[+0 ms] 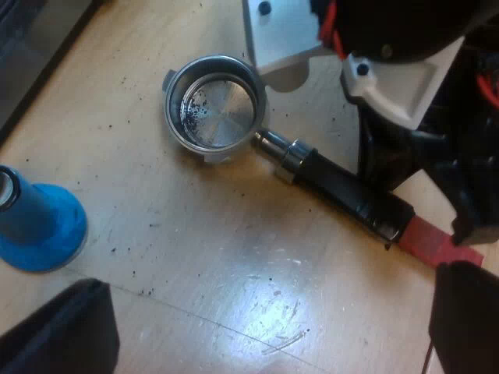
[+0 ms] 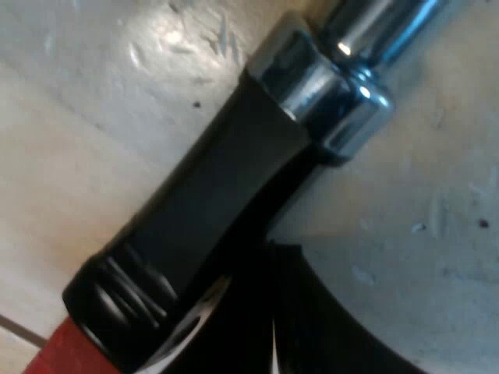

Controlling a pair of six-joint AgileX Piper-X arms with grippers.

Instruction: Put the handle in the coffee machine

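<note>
The holder (image 1: 290,159) lies loose and flat on the wooden table (image 1: 195,265). Its round metal basket (image 1: 212,101) faces up, and dark coffee grounds (image 1: 193,115) cling to one side of the inside. From the basket a shiny chrome neck (image 2: 343,78) runs into the dark handle (image 1: 347,195). The handle finishes in its red end (image 1: 438,249), which also rests on the wood.

My left jaws stand wide apart and hold nothing. They hang over the table beside the holder, with bare, scratched wood between them. One side of them is near the red end.

My right jaws are down at the holder, at the dark handle just short of the red end. From there the handle shows very close, slanting across the table with the chrome neck beyond it. I cannot tell whether these jaws are clamped on the handle or merely set about it.

A blue tamper (image 1: 39,226) stands on its broad base, well apart from the holder and farther from the red end than the basket is. Loose dark specks dot the table around the basket.
</note>
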